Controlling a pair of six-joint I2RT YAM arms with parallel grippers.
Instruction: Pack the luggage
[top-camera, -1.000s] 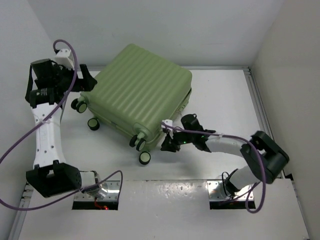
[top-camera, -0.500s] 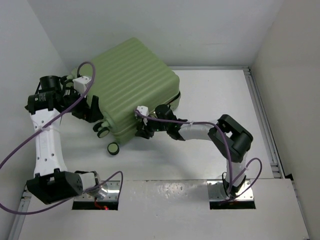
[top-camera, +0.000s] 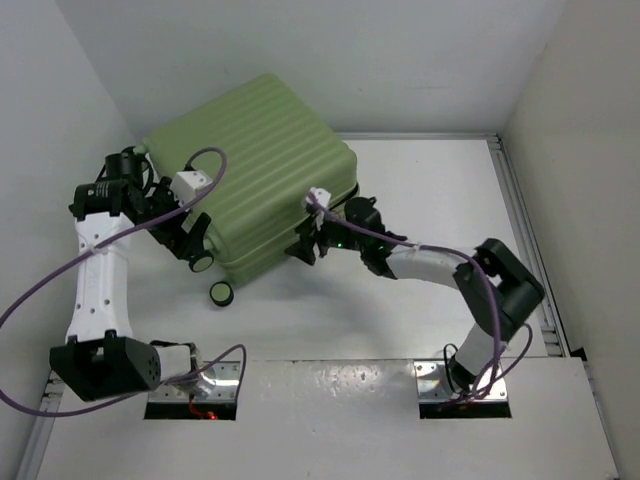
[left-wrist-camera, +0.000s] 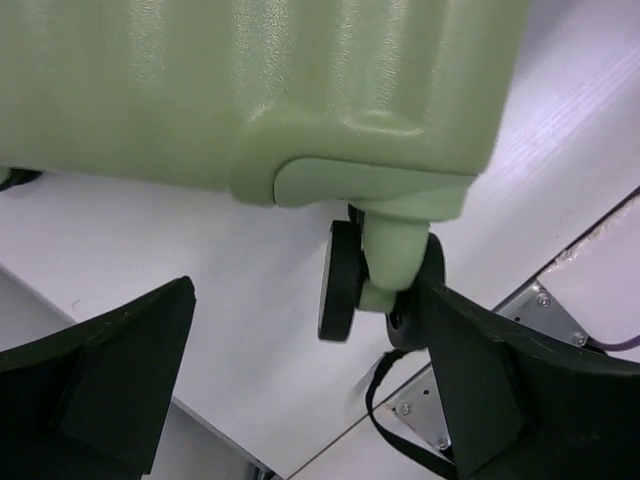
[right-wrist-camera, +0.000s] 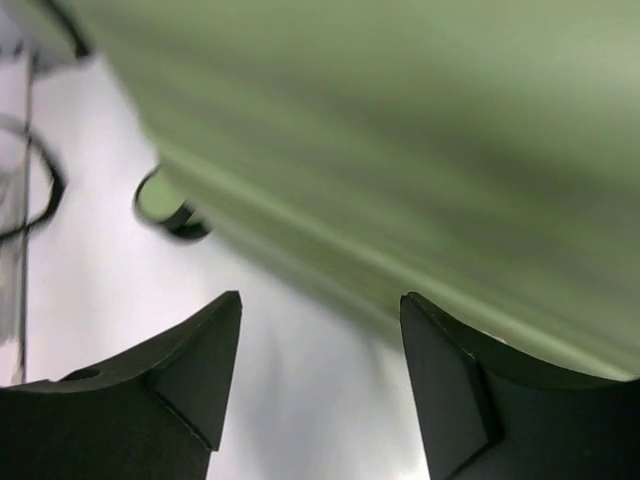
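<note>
Shifted back and to the left since a second earlier, the luggage (top-camera: 262, 165) lay closed on the white table (top-camera: 420, 190), a single light green ribbed suitcase resting at a slant. Its far left corner sat near the meeting of the left wall (top-camera: 60, 90) and back wall (top-camera: 350, 50). Its right edge faced a broad stretch of bare table running to the metal rail (top-camera: 515, 210) below the right wall. More bare table lay between its near edge and the arm bases.

Two black-and-green wheels showed from above at the suitcase's near left corner: one wheel (top-camera: 202, 262) under the corner and a second wheel (top-camera: 222, 293) just nearer the bases.

The left gripper (top-camera: 192, 240) had come down from the far left to this corner. Its fingers (left-wrist-camera: 120, 370) were spread wide, and the wrist view showed a wheel (left-wrist-camera: 340, 285) between them, close against the right-hand finger and not clamped.

The right gripper (top-camera: 303, 248) had moved in along the near edge of the suitcase. Its fingers (right-wrist-camera: 190, 370) stood apart, holding nothing, with the green shell just beyond the tips.

Two purple cables were visible, the left cable (top-camera: 40, 290) and the right cable (top-camera: 500, 355), one looping along each arm.
</note>
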